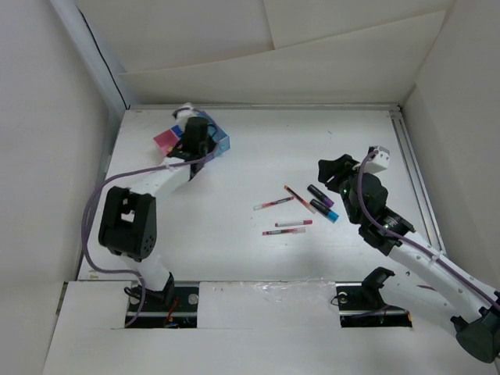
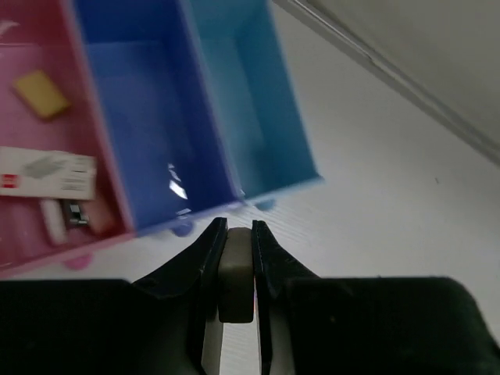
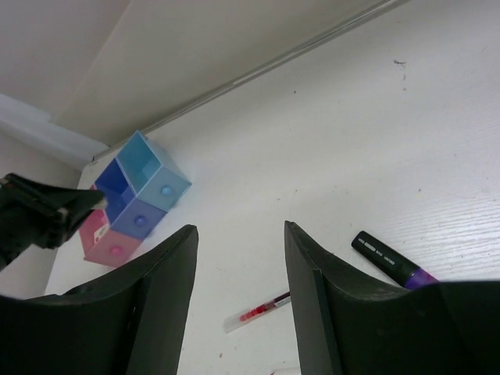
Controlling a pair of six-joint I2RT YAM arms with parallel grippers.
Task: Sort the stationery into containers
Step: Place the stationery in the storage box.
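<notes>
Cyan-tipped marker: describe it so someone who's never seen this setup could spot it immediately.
On the white table, find the loose scatter of pens beside the right gripper. At its right end, two short dark markers lie side by side. The cyan-tipped marker is the one nearer the arm bases; the purple-tipped marker beside it lies farther back.

Top view: overhead, whole table (image 1: pixel 258 156). Left wrist: close above bins (image 2: pixel 148 117). Right wrist: low, same bins afar.
</notes>
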